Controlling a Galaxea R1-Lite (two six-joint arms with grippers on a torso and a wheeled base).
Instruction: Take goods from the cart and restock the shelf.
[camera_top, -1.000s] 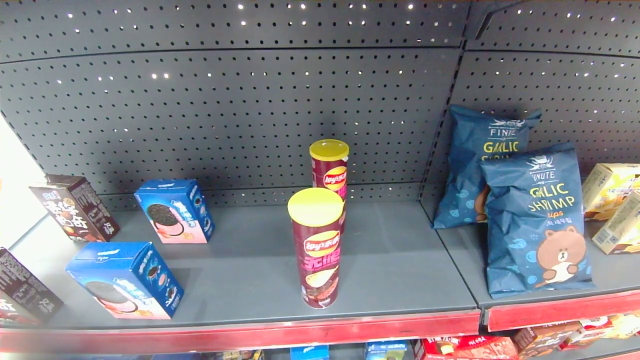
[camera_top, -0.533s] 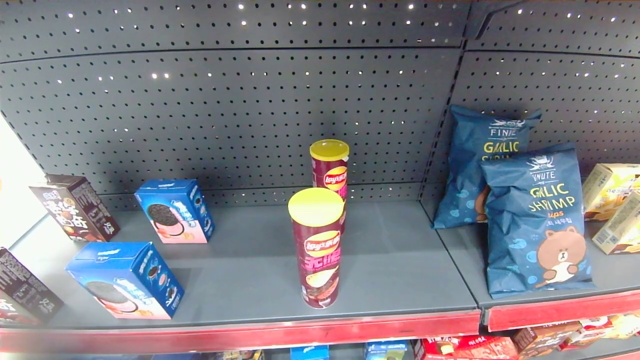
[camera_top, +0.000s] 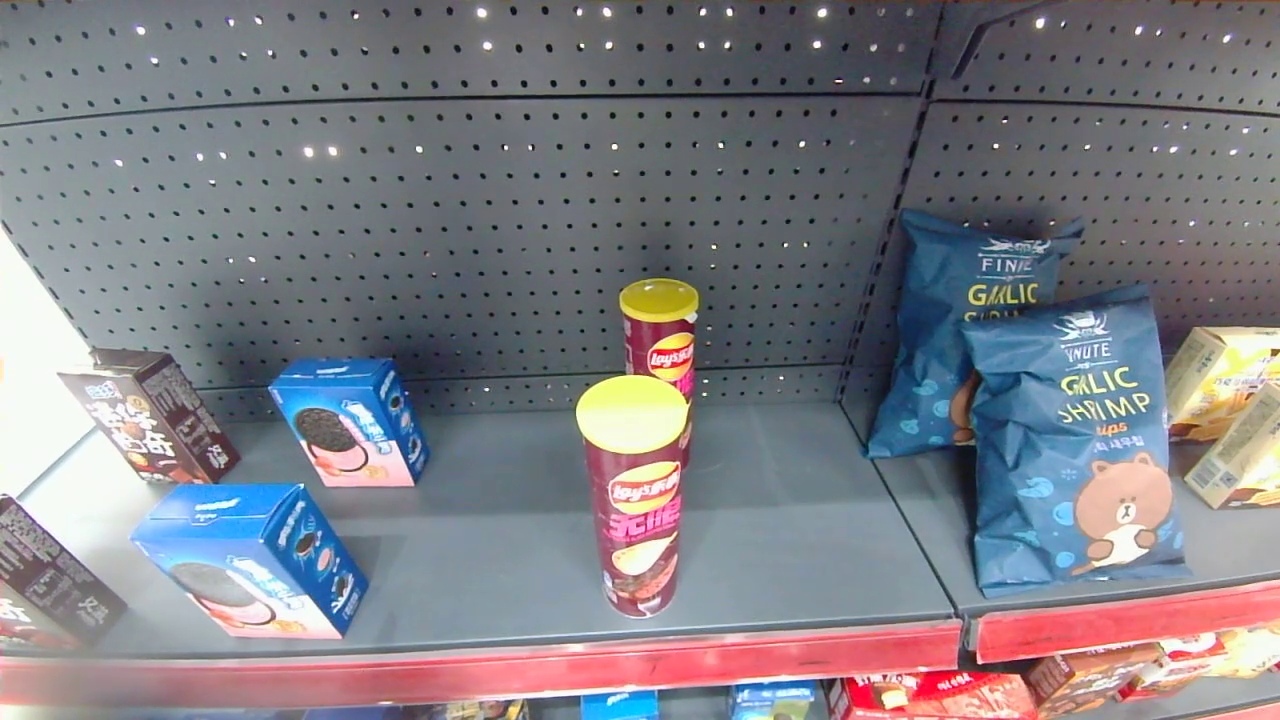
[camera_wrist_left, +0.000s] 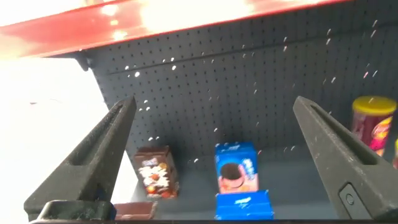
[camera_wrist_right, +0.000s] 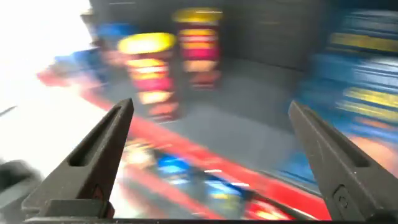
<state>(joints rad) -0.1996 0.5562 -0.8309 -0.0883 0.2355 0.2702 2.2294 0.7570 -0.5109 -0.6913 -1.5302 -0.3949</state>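
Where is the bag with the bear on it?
In the head view, the bear bag stands on the right shelf section, in front of another blue bag, with yellow boxes on its right.

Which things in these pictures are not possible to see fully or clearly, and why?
1. Head view: rear chip can, lower part hidden behind the front chip can.
2. Head view: rear blue bag, partly covered by the front blue bag.
3. Head view: dark box, cut off by the left edge.
4. Right wrist view: goods under the red shelf lip, too blurred to identify.
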